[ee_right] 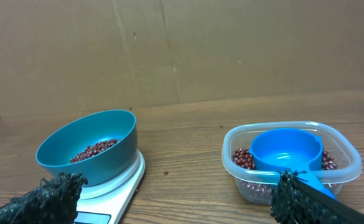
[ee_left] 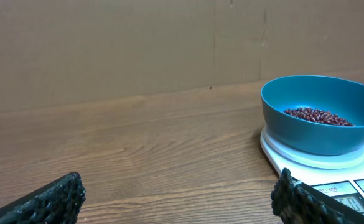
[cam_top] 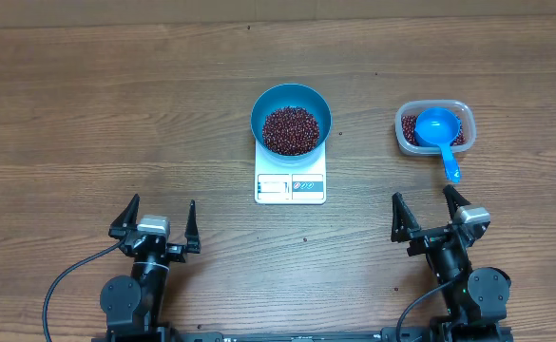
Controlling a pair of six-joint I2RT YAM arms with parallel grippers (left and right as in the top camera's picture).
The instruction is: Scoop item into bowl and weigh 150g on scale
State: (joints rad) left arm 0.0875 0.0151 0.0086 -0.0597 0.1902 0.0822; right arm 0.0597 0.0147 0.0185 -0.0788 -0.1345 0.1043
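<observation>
The blue bowl (cam_top: 291, 118) stands on the white scale (cam_top: 290, 185) at the table's middle, holding dark red-brown beans (cam_top: 290, 130). The left wrist view shows the bowl (ee_left: 322, 115) and scale (ee_left: 331, 174) at its right; the right wrist view shows the bowl (ee_right: 88, 149) at its left. More beans (ee_right: 241, 158) lie in the clear tub (cam_top: 434, 128) at the right, where a blue scoop (cam_top: 438, 133) rests, handle toward me. My left gripper (cam_top: 154, 226) and right gripper (cam_top: 431, 214) hover open near the front edge, both empty, well short of the scale and tub.
A stray bean (ee_right: 165, 172) lies on the wood between the scale and the tub (ee_right: 292, 163). A cardboard wall (ee_left: 169, 43) backs the table. Bare wooden tabletop (cam_top: 87, 114) stretches to the left of the scale.
</observation>
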